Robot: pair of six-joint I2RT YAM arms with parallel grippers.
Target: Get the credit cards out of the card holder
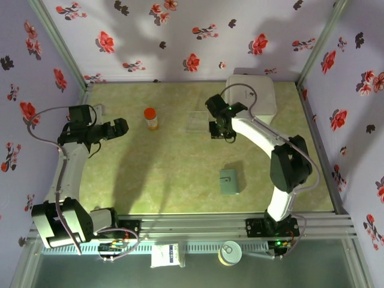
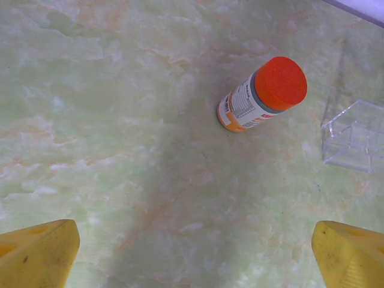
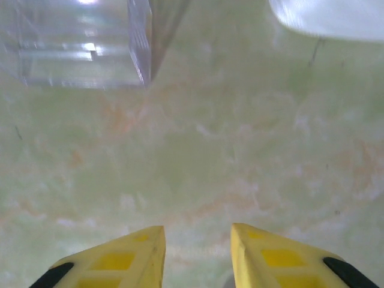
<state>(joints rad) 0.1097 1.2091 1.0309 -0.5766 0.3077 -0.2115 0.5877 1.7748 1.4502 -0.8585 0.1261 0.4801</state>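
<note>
Card holder (image 1: pixel 229 180) lies flat and unheld on the worktop (image 1: pixel 168 174), probably awaiting pickup, since the left claw (image 2: pixel 195 255) gapes wide and the right claw (image 3: pixel 198 243) stands slightly apart, empty.

No text can be read. The orange-capped bottle (image 2: pixel 259 96) carries a white label with several lines of dark fine print above an orange band; the characters are too small and blurred to make out. In the top view, a white packet (image 1: pixel 167 255) at 6 o'clock, beyond the surface edge, bears a bluish mark, equally illegible
</note>
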